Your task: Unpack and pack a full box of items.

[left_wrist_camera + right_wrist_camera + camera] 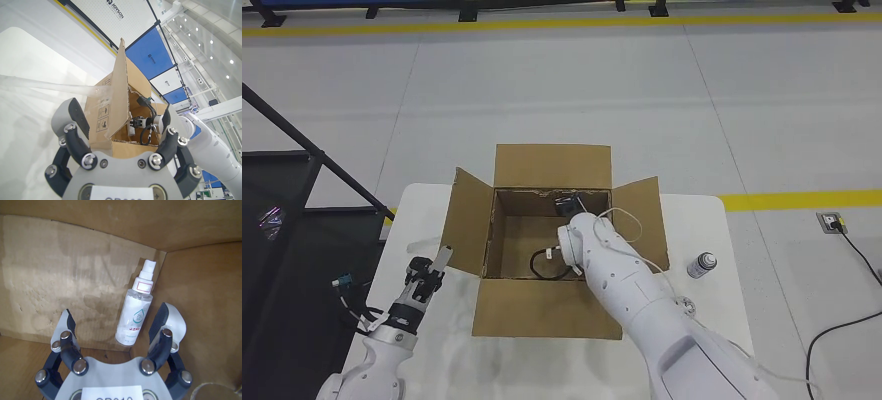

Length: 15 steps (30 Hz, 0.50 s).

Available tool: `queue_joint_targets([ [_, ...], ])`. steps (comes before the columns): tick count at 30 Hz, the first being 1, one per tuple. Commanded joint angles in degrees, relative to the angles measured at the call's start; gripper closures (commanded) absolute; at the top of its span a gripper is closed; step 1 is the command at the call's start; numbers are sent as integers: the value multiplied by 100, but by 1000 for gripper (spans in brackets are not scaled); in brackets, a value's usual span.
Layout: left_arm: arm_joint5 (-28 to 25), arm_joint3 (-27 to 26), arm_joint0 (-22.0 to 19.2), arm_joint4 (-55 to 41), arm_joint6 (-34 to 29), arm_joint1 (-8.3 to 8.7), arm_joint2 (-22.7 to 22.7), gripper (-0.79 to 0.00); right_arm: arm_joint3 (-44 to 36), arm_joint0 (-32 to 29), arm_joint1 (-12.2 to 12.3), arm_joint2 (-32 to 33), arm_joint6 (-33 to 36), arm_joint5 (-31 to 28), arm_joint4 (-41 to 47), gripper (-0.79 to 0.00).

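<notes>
1 spray bottle (135, 311) lies in the box (547, 312); left gripper (122, 108), right gripper (115, 309) both spread

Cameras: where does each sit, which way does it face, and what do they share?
Top view: above the arms, facing down at the table and open box; both arms show.
Left wrist view: on that wrist, facing the box's side past the open left gripper.
Right wrist view: inside the box, facing a spray bottle past the open right gripper.
Shared: the box.

Left claw (122, 111) and right claw (115, 313) both stand wide open, right arm (642, 300) stretched forward.
</notes>
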Motion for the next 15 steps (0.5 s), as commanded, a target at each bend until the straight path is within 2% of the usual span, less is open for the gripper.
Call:
queue_joint_targets([
  [1,12,0,5,9,7,-1,2,-785,20,-7,6,12,-14,-58,14,-785],
  [15,34,-7,8,44,45,-10,34,-785,123,-53,34,107,-50,-370,150,-785],
])
